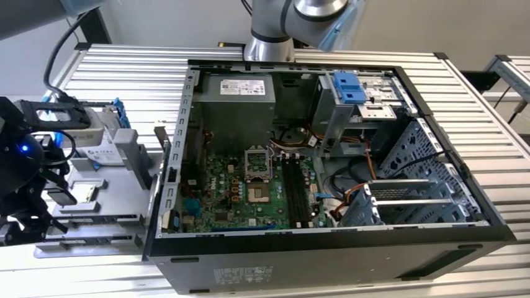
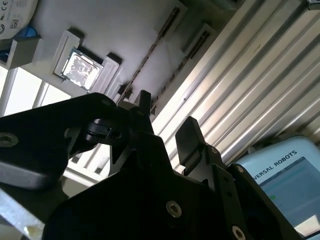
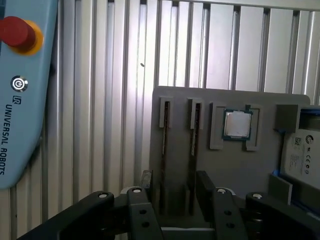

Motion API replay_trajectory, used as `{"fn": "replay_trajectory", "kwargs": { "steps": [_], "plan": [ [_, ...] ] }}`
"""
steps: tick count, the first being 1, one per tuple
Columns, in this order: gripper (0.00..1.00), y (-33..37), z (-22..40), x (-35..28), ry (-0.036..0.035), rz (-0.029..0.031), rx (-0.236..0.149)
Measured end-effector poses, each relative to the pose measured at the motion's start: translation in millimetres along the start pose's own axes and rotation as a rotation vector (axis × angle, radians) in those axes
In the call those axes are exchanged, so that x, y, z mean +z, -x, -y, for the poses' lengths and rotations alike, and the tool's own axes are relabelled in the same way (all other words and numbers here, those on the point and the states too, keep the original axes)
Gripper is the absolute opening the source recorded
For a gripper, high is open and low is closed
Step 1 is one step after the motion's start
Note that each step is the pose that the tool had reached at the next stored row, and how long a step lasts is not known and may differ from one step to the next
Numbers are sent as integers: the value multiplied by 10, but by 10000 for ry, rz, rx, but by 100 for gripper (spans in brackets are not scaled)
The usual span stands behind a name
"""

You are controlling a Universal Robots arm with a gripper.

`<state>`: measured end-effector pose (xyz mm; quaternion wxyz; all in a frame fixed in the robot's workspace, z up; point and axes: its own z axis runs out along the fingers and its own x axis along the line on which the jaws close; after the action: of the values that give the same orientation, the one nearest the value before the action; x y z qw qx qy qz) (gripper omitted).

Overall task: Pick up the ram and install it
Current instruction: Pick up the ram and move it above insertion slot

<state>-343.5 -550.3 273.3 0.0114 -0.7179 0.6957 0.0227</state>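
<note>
The jaws of the gripper (image 3: 174,177) stand apart and hold nothing, hanging over a gray tray (image 3: 240,97) on the slatted table (image 3: 100,100), at the exterior view's left of the open computer case (image 1: 331,261). The ram (image 3: 194,131) stands on its long edge in a narrow groove of that tray, with what looks like a second stick in the groove just beside it. A small square chip (image 3: 235,124) sits further along. I judge the ram to be light and stiff but thin and easily damaged. The two flat faces near the middle of the upper edge look like the best hold, with a gentle squeeze kept clear of the lower contact edge. A tilted grip could jam it in the groove.
</note>
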Motion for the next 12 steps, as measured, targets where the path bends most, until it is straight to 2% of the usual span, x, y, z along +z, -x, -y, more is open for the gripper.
{"fn": "replay_trajectory", "kwargs": {
  "steps": [5, 12],
  "plan": [
    [100, -1, 0, 12, -2, 3, 0],
    [100, -23, 1, 121, 1, 0, 1]
  ]
}}
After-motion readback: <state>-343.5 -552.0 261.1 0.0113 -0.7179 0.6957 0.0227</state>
